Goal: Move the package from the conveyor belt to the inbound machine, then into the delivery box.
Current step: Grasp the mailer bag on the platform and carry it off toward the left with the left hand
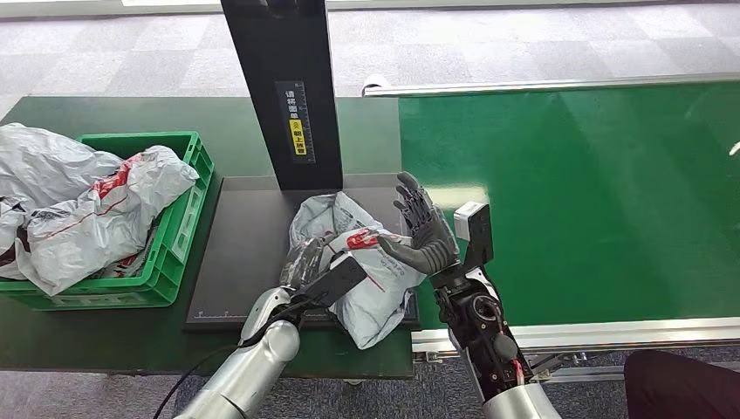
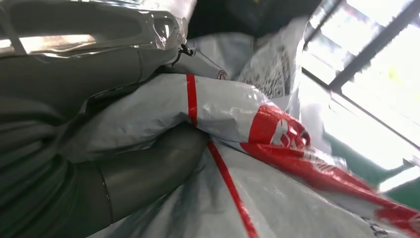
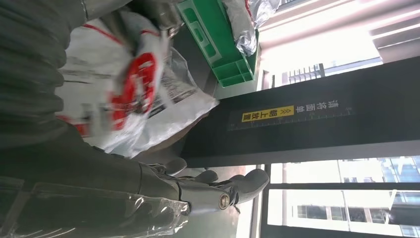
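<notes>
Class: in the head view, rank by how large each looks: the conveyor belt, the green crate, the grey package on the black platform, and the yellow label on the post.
1. conveyor belt
2. green crate
3. package, partly covered by hands
4. yellow label

Black upright post (image 1: 288, 87) of the inbound machine carries a vertical strip w/ ruler ticks, white Chinese chars and a yellow warning label (image 1: 299, 140); chars too small to read for sure. Grey package (image 1: 366, 271) has red logo + black print, blurred, unreadable. No other legible txt.
</notes>
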